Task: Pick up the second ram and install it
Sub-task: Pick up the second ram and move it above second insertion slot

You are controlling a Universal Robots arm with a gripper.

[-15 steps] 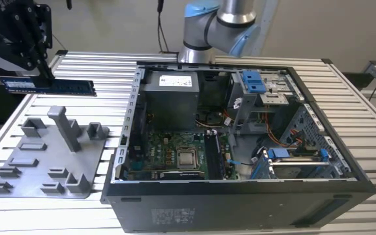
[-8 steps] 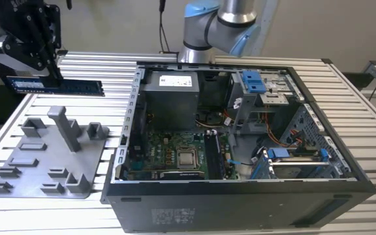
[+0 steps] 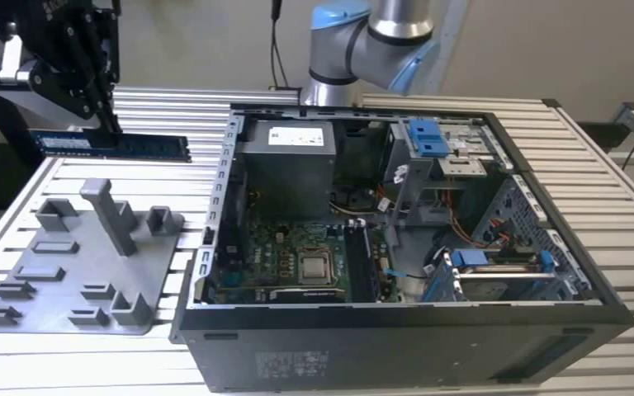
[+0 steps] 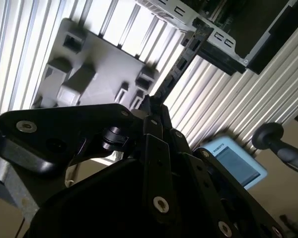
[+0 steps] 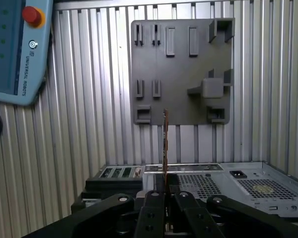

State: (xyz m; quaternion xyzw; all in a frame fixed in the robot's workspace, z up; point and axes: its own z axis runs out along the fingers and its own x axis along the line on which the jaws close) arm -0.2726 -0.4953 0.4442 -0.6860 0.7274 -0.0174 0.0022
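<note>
Clamped narrow on the second ram (image 3: pixel 130 147), the black, angular pincer (image 3: pixel 108 128) holds this thin blue board by its upper long edge. The stick lies level over the ribbed metal table (image 3: pixel 53 363), beyond the grey fixture plate (image 3: pixel 75 264) and to the exterior view's left of the open computer case (image 3: pixel 405 322). Matt grey plastic, the plate is studded with blocky posts and slotted holders. In the first wrist view the ram (image 5: pixel 165 144) shows edge-on, a slim upright sliver. Inside the dark steel case lies the green motherboard (image 3: pixel 284 256) - flat on its floor.
</note>
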